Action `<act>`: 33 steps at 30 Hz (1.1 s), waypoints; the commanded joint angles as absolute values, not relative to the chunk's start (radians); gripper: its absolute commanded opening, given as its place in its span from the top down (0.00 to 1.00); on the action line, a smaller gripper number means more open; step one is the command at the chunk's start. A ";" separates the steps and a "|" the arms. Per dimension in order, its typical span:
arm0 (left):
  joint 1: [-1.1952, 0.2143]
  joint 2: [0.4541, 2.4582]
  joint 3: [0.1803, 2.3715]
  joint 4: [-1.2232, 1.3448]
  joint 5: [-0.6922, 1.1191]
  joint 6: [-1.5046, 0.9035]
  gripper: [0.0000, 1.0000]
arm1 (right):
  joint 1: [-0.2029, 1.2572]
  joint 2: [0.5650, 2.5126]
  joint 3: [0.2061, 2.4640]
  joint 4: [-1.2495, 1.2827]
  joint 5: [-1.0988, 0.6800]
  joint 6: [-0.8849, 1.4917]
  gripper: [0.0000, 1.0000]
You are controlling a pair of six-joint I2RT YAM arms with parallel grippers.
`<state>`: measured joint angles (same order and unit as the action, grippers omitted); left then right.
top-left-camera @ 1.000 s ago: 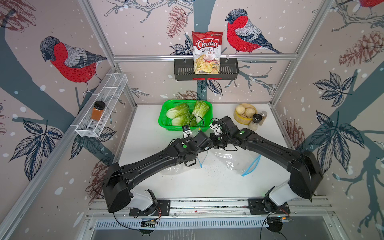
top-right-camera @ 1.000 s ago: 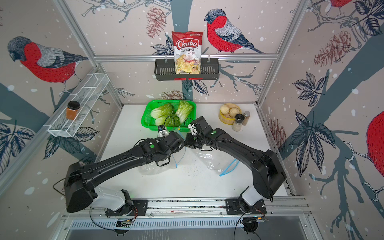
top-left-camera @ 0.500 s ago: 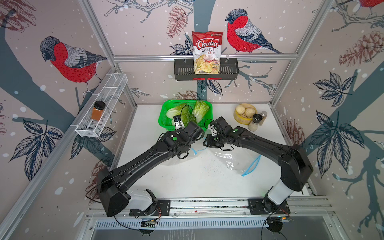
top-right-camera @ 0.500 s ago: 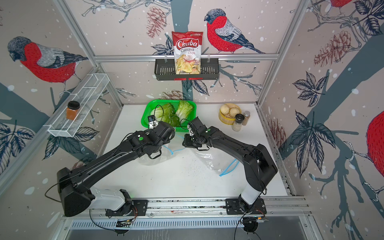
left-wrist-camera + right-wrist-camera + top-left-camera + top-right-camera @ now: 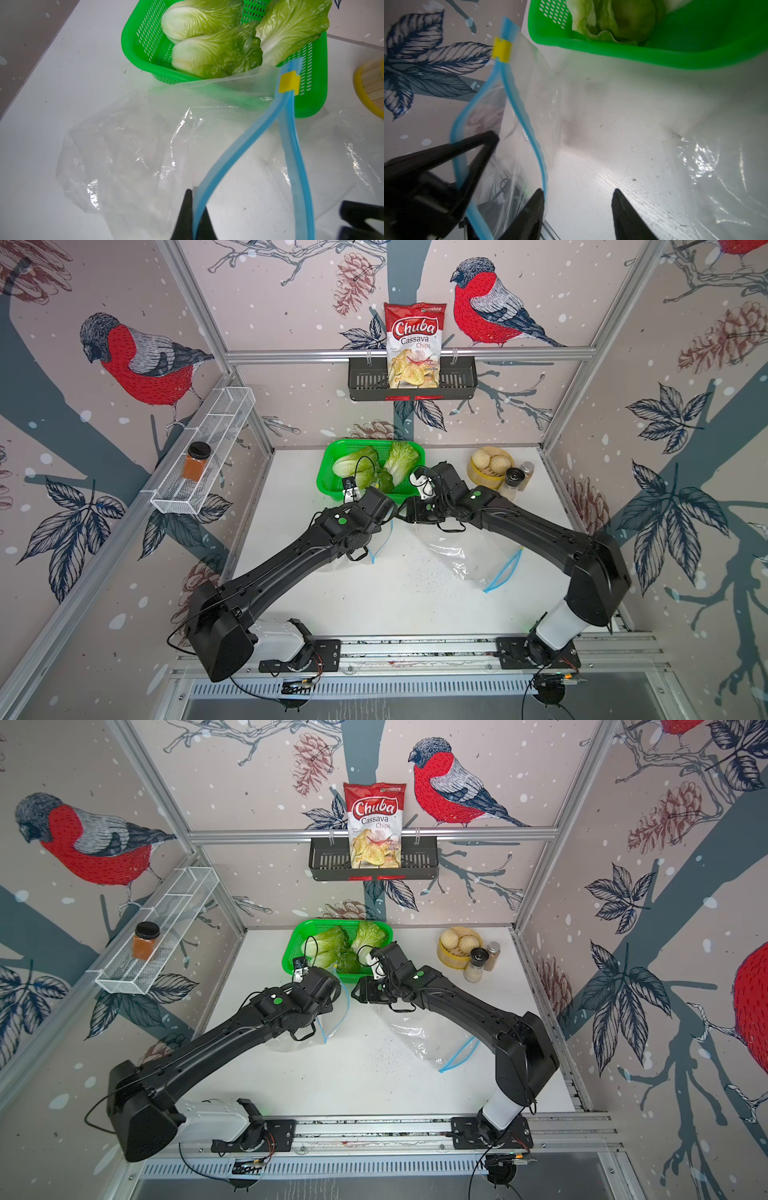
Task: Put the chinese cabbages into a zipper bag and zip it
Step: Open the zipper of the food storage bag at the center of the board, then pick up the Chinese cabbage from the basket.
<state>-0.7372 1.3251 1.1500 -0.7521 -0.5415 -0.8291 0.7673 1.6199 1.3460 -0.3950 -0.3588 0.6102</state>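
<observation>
**A:** Where are the chinese cabbages [image 5: 209,47]?

**B:** We see all three lying in the green basket [image 5: 143,45] at the back of the table, leafy tops crowded together. None is bagged, so we judge the task barely begun.

**A:** And the zipper bag [image 5: 124,149]?

**B:** It is empty, its body on the white table [image 5: 415,605] just in front of the basket and its mouth raised toward the basket's near wall. We read that as deliberate: a short trip from basket to bag.

**A:** What keeps the mouth up?

**B:** Our left gripper [image 5: 196,207] is pressed together on one blue lip [image 5: 220,166] of the zip track, holding it off the table. The yellow slider [image 5: 287,84] sits at the far end of the track, so the two lips part along most of their length.

**A:** The right gripper [image 5: 577,207]?

**B:** Its fingers stand spread, with only bare table between them. The other lip runs just beside one finger, but we see nothing clamped there.

**A:** What else holds something?

**B:** A second clear bag [image 5: 469,560] lies flat and empty under the right arm. A bamboo steamer [image 5: 478,479] holds pale buns [image 5: 490,462], with two shakers [image 5: 515,481] beside it. The black rack [image 5: 365,385] on the back wall holds a chips packet [image 5: 413,344], and the wire shelf [image 5: 224,414] holds one jar [image 5: 196,456].
</observation>
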 commanded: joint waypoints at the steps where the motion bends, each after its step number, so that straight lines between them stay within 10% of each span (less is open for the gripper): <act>1: -0.714 1.333 1.144 -0.704 -0.496 -0.761 0.96 | 0.729 1.595 1.350 -0.303 -0.396 0.663 0.43; 33: -0.496 1.323 1.083 -0.608 -0.254 -0.610 0.99 | 0.655 2.323 1.941 -0.170 -0.498 0.680 0.23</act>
<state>-0.5041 1.3102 1.0691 -0.6270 -0.2722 -0.6205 0.6502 2.3028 1.9213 -0.2024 -0.4679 0.6865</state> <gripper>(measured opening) 0.049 0.767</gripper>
